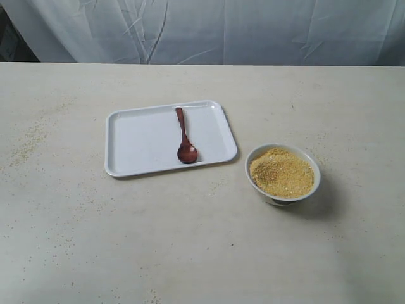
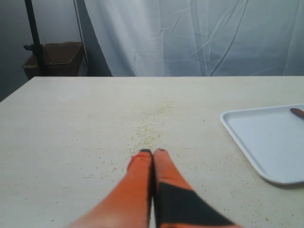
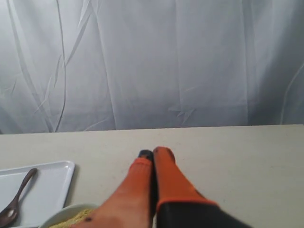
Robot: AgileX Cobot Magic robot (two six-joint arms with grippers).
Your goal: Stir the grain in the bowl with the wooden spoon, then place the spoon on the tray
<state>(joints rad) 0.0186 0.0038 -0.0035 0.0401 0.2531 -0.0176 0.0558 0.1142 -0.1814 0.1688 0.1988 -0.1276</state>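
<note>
The dark reddish-brown wooden spoon (image 1: pixel 184 137) lies on the white tray (image 1: pixel 139 142), handle pointing away, its bowl near the tray's front right. To the right of the tray stands the small white bowl (image 1: pixel 283 188) heaped with golden grain (image 1: pixel 281 172). Neither arm shows in the exterior view. In the left wrist view my left gripper (image 2: pixel 152 152) is shut and empty above the table, with the tray (image 2: pixel 266 137) off to one side. In the right wrist view my right gripper (image 3: pixel 154 153) is shut and empty, with the spoon (image 3: pixel 14 202), tray (image 3: pixel 42 190) and bowl rim (image 3: pixel 61 216) beside it.
Loose spilled grains (image 2: pixel 147 135) are scattered over the beige table (image 1: pixel 190 240), mostly left of the tray. A white curtain (image 1: pixel 221 28) hangs behind the table's far edge. A brown box (image 2: pixel 54 57) on a dark stand sits beyond the table corner.
</note>
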